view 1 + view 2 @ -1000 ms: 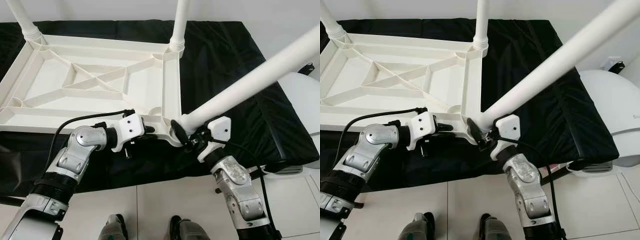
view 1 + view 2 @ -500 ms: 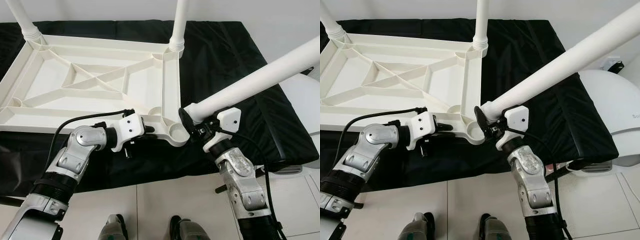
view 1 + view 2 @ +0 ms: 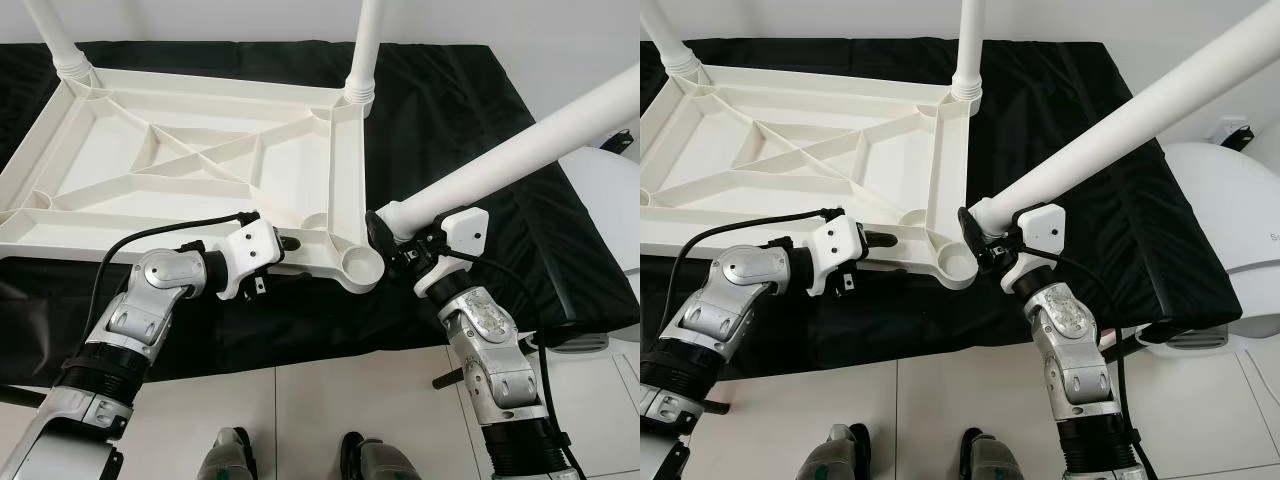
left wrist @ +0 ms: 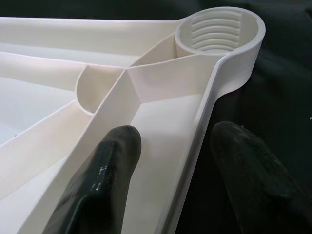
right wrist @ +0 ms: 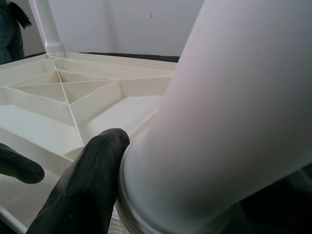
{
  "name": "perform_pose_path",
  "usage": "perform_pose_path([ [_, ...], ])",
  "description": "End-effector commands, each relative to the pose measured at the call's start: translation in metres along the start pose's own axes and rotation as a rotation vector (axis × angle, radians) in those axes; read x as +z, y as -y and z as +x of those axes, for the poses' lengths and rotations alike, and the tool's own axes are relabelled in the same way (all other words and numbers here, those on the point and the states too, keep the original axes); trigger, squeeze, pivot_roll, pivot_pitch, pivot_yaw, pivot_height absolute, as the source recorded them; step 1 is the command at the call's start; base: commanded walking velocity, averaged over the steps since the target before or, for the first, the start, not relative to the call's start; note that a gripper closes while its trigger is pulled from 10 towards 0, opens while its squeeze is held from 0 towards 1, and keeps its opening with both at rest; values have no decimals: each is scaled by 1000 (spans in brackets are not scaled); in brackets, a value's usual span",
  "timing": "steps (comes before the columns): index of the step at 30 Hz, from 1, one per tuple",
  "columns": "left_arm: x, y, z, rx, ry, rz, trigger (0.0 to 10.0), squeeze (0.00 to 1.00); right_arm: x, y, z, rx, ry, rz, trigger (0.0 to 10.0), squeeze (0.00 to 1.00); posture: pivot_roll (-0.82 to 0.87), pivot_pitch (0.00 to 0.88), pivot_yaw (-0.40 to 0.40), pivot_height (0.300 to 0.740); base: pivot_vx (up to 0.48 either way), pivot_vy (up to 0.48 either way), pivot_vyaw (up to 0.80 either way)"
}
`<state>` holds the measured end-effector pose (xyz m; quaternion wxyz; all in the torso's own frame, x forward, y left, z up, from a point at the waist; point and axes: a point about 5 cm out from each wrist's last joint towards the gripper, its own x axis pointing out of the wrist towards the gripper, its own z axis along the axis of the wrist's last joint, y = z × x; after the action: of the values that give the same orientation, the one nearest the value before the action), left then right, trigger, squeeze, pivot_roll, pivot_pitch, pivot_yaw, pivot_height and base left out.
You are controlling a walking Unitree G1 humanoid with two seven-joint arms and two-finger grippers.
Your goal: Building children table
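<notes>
The white tabletop [image 3: 200, 170] lies upside down on a black cloth [image 3: 470, 140], ribs up, with two white legs [image 3: 365, 45] standing in its far corners and an empty threaded socket [image 3: 357, 266] at its near right corner. The left gripper [image 3: 283, 243] straddles the near rim beside that socket, one finger [image 4: 105, 175] inside the frame and one outside. The right gripper [image 3: 385, 235] clasps the end of a loose, tilted leg [image 3: 520, 155], held just beside the socket.
</notes>
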<state>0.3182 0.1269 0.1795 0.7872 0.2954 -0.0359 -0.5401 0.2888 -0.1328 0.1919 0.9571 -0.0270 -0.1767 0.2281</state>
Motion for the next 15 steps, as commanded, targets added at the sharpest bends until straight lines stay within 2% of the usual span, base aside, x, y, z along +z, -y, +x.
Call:
perform_pose_path([
  [1,-1,-1,-3,3,-14,7,10000,0,-2,3,-1,14,-13,-4,10000,0,86,224,-17,740,0,0,0],
  [5,6,-3,-5,-4,19,-1,10000,0,-4,6,0,32,-29,-12,10000,0,87,226,-17,740,0,0,0],
  [7,18,-8,-6,0,81,-21,10000,0,-6,12,2,45,-48,-26,10000,0,86,228,-18,740,0,0,0],
  [8,18,-8,-6,0,81,-21,10000,0,-6,12,2,45,-48,-26,10000,0,86,228,-18,740,0,0,0],
  [10,33,-16,-9,21,158,-45,10000,0,-8,21,4,46,-76,-47,10000,0,86,227,-19,740,0,0,0],
  [15,51,-27,-12,48,233,-52,10000,0,-8,31,6,56,-102,-61,10000,0,87,228,-21,740,0,0,0],
])
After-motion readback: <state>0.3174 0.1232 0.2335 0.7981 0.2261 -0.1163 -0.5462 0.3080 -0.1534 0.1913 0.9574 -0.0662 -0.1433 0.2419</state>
